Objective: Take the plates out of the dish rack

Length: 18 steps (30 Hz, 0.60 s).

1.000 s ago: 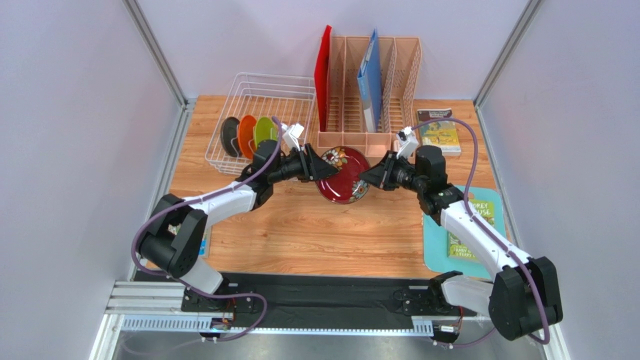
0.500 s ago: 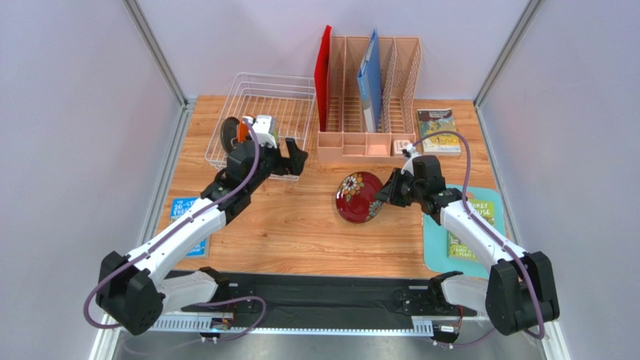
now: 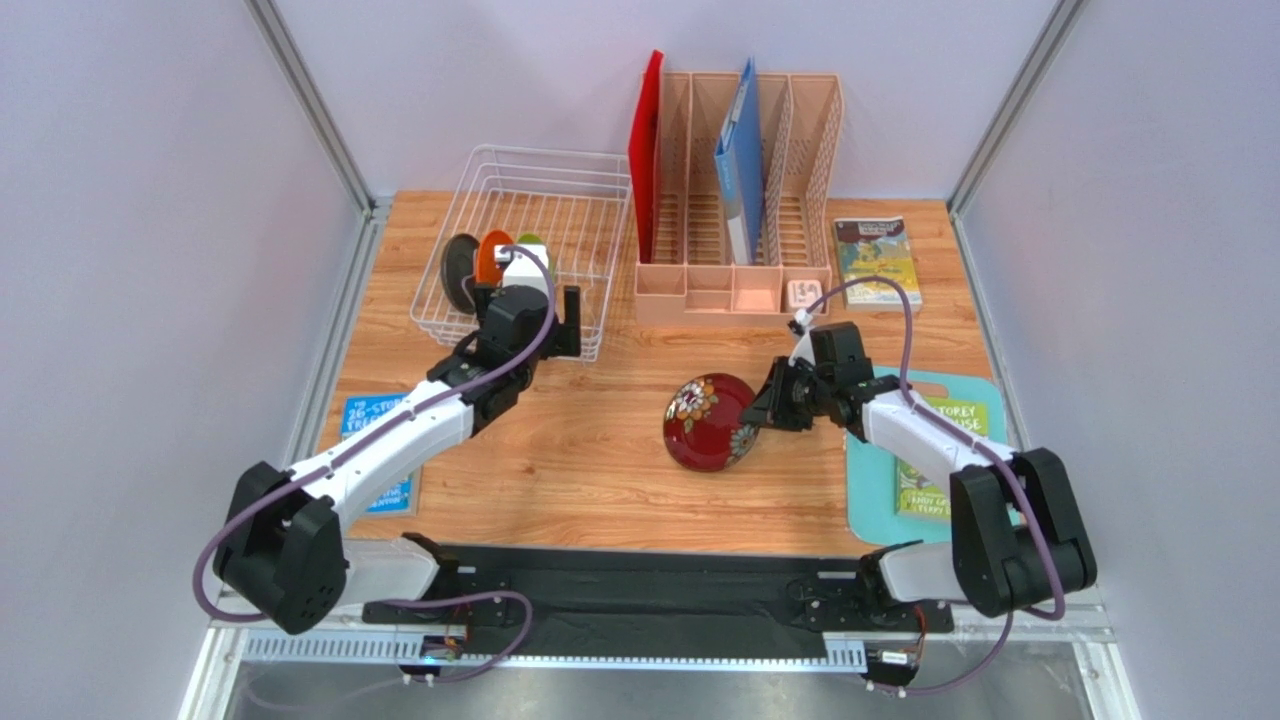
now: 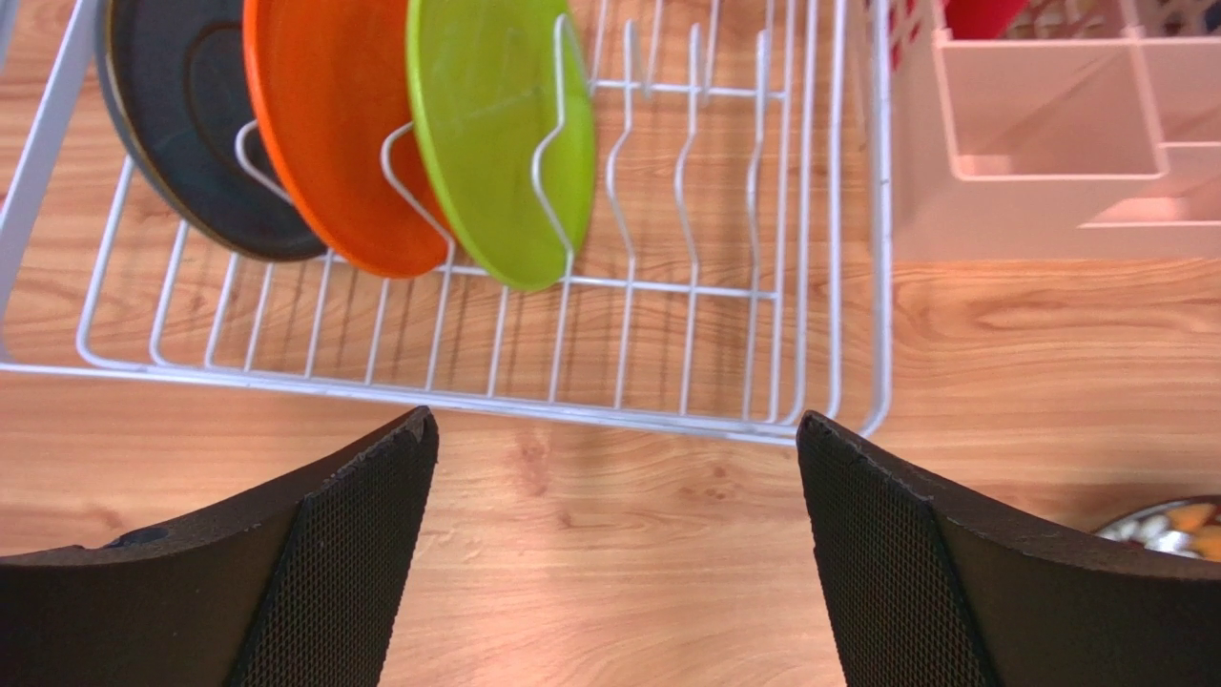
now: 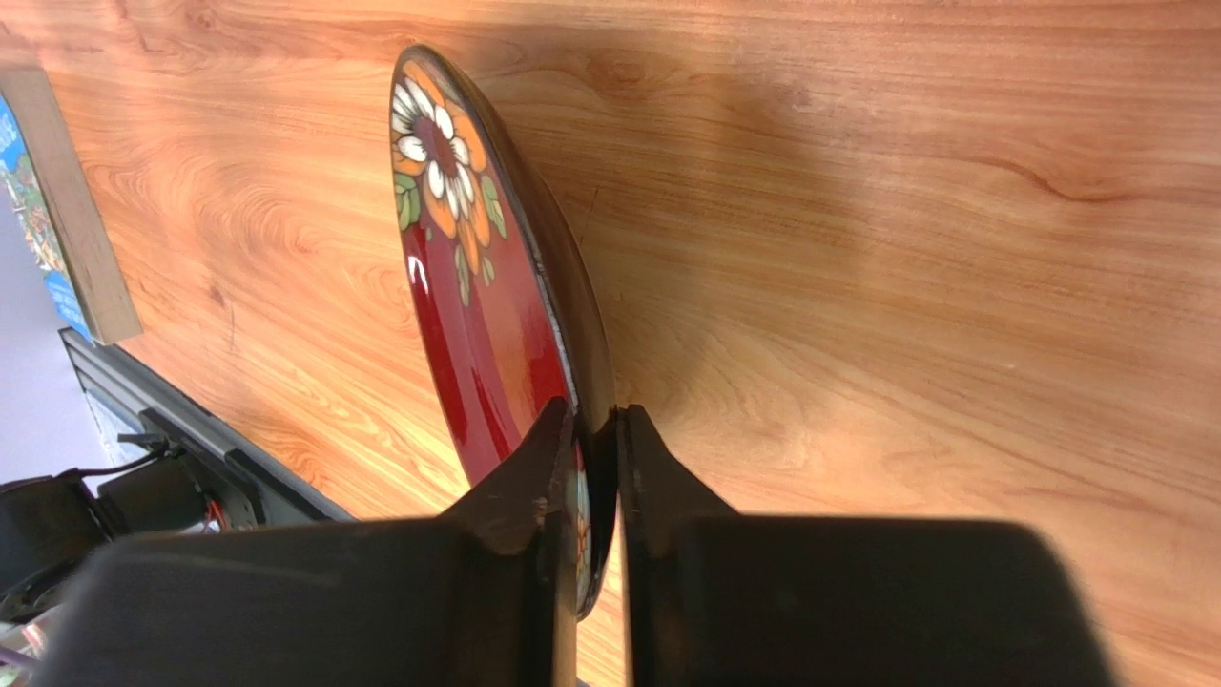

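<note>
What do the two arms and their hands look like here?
The left arm and right arm have white links, black joints and a purple cable each. The left hand and right hand are black; the left fingers show fine mesh-textured pads.

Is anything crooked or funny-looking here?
Only the red flowered plate: the right gripper pinches its rim and it tilts on edge. The green plate, orange plate and dark plate stand neatly in the dish rack.
</note>
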Each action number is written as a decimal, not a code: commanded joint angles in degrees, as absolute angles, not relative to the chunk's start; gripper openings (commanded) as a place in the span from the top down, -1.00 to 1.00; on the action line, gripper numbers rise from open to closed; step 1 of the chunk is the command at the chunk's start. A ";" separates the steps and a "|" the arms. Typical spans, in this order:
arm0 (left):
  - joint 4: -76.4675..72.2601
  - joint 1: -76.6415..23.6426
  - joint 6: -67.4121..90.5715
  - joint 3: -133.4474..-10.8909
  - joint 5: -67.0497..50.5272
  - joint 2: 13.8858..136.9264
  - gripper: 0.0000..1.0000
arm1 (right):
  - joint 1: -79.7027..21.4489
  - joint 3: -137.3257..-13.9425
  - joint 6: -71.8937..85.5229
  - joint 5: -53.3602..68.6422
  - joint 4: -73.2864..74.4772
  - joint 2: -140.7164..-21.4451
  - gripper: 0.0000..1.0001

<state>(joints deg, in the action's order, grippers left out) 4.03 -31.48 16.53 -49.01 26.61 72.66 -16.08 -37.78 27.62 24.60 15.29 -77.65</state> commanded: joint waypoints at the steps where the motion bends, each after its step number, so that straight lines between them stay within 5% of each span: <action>1: 4.57 -29.45 15.20 -51.32 29.10 74.79 -0.99 | -16.96 -40.25 26.19 21.37 17.57 -80.59 0.69; 6: 3.87 -27.34 15.21 -52.56 26.98 76.11 -0.99 | -17.58 -40.87 25.66 14.60 21.36 -81.65 0.40; 14: 1.15 -24.09 13.63 -55.28 25.05 79.62 -0.99 | -17.84 -41.75 25.75 8.37 23.55 -82.53 0.28; 16: 0.35 -23.12 12.66 -56.59 25.05 80.94 -0.99 | -17.84 -42.01 25.40 6.95 23.99 -82.35 0.00; 18: -2.19 -21.80 12.04 -57.56 23.56 82.17 -0.99 | -17.93 -42.36 25.05 3.70 25.22 -81.48 -0.03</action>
